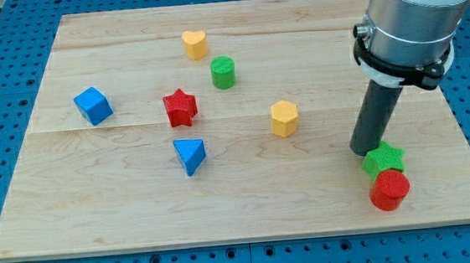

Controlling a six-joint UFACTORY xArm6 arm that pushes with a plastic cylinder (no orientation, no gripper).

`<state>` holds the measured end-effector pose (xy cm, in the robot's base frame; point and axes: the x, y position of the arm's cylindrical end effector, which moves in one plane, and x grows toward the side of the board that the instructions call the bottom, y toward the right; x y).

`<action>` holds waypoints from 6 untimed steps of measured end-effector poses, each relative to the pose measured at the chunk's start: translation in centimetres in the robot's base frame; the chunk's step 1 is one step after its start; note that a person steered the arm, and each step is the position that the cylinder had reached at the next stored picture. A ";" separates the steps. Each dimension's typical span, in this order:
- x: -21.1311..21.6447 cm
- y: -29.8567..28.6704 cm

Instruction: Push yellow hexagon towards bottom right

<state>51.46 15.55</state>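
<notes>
A: Reading from the view's left, what lies on the wooden board [123,199]?

B: A blue cube [93,106] at far left; then a red star [180,107] with a blue triangular block [190,155] just below it; a yellow heart [194,44] and a green cylinder [223,72] toward the view's top; the yellow hexagon [284,117] near the middle; and, at the right, a green star [383,159] with a red cylinder [389,190] touching it from below.

A: And the rod?

B: My tip [364,150] rests on the board just beside the green star's upper left edge; whether it touches the star cannot be told. The rod is bare. It has no jaws and holds nothing.

A: Which relation governs the coming move?

B: The yellow hexagon lies to the view's left of my tip and slightly toward the top, apart from it, with clear board between. My tip therefore stands on the bottom-right side of the hexagon, the very side away from which the block must travel. In my judgement the push has not yet begun: my tip would first need to reach the hexagon's right side, then drive toward the view's left.
</notes>
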 end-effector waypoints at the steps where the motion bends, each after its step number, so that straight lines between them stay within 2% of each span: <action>1: 0.3 0.0; 3: -0.6 -0.2; 4: -4.6 -2.1; 6: -9.0 -9.2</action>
<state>42.43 6.35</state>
